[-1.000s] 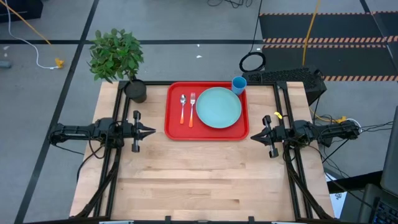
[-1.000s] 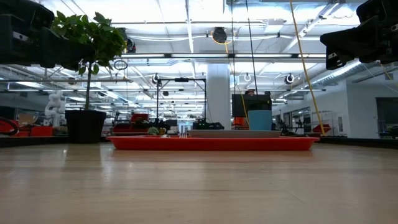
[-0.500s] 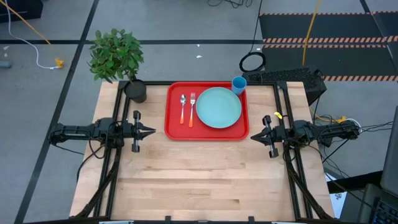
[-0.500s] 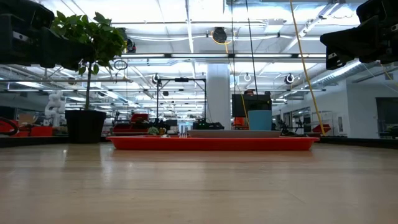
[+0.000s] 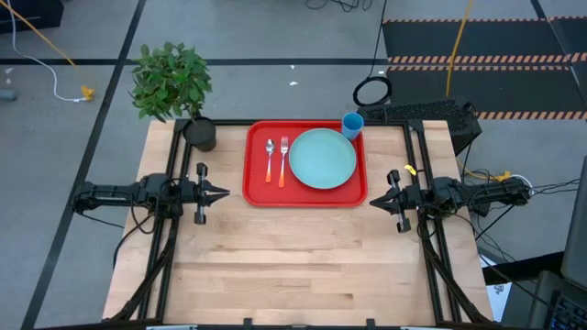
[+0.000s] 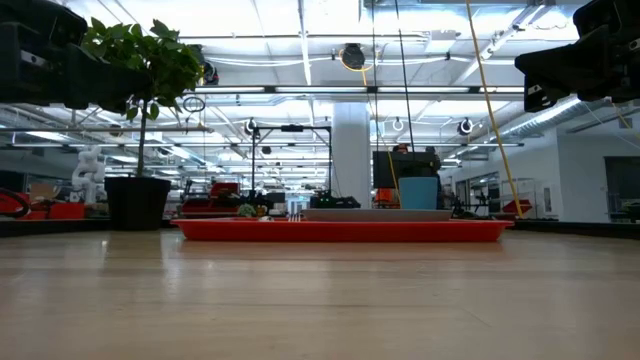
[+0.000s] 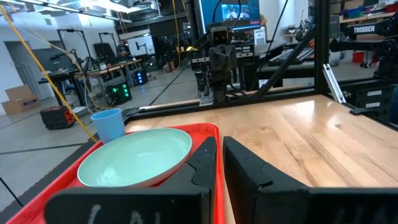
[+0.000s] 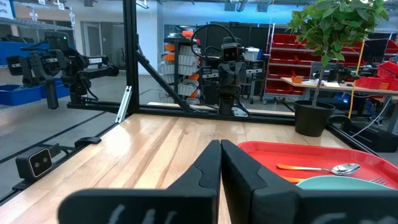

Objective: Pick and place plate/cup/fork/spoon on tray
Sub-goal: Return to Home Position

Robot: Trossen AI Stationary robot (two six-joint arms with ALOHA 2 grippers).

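Note:
The red tray (image 5: 255,188) lies at the table's far middle. On it rest the teal plate (image 5: 322,158), the fork (image 5: 283,160) and the spoon (image 5: 270,160); the blue cup (image 5: 352,124) stands at its far right corner. The plate (image 7: 134,158) and cup (image 7: 108,123) also show in the left wrist view, the spoon (image 8: 320,168) in the right wrist view. My left gripper (image 5: 227,193) is shut and empty, left of the tray. My right gripper (image 5: 372,201) is shut and empty, right of the tray.
A potted plant in a dark pot (image 5: 199,134) stands at the table's far left, beside the tray. The near half of the wooden table (image 5: 293,266) is bare. Black frame rails (image 5: 165,247) run along both sides.

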